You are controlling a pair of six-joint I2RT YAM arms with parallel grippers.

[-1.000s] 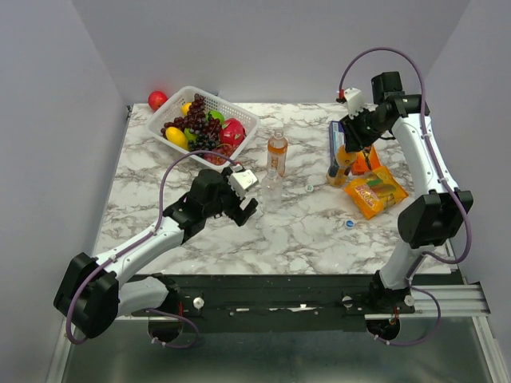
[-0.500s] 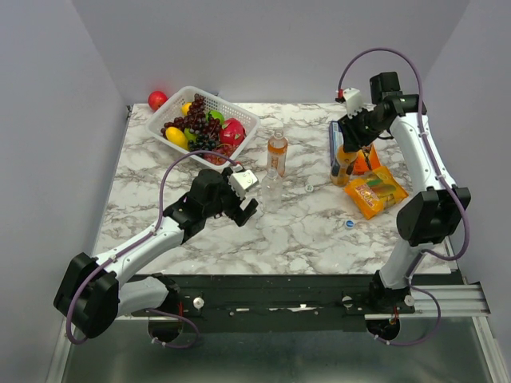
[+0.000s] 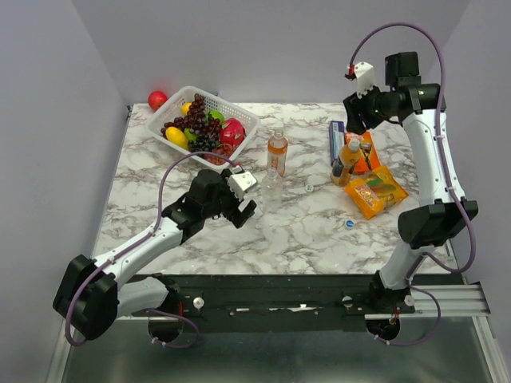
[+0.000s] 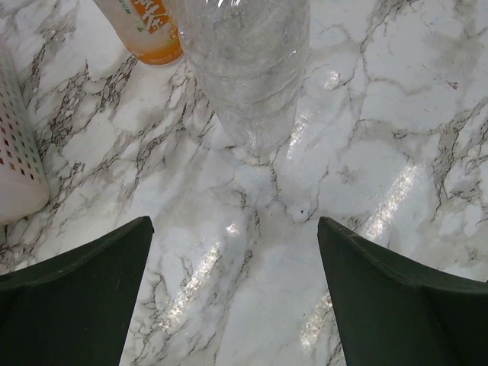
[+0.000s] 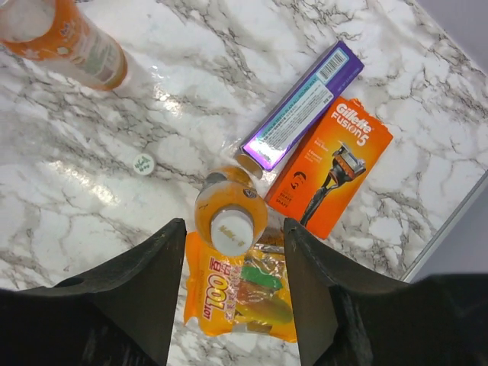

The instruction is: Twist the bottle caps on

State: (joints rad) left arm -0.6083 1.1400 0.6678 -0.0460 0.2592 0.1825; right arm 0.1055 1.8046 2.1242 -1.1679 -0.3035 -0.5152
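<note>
Lifted well up since a second ago, my right gripper [image 3: 354, 126] has let go of the orange bottle [image 3: 349, 159] and hangs above it, jaws apart and empty. The bottle stands at the right of the table [image 3: 200, 239] with its white cap [image 5: 229, 232] on top. I cannot see whether that cap is turned fully home; if not, it could work loose. This bottle touches the snack packet [image 5: 236, 301] and sits just beside the purple box [image 5: 301, 107] and razor box [image 5: 328, 168], so my fingers could catch those coming back down and tip it. My left gripper [image 3: 246, 209], jaws wide and empty, sits just short of the clear bottle [image 4: 244, 69], with the second orange bottle [image 4: 141, 30] behind; a hard squeeze could buckle that thin wall. The loose white cap [image 5: 143, 162] and blue cap [image 3: 349, 224] lie flat on slick marble, apt to skid from a pinch. The fruit basket [image 3: 239, 120] is well apart.
</note>
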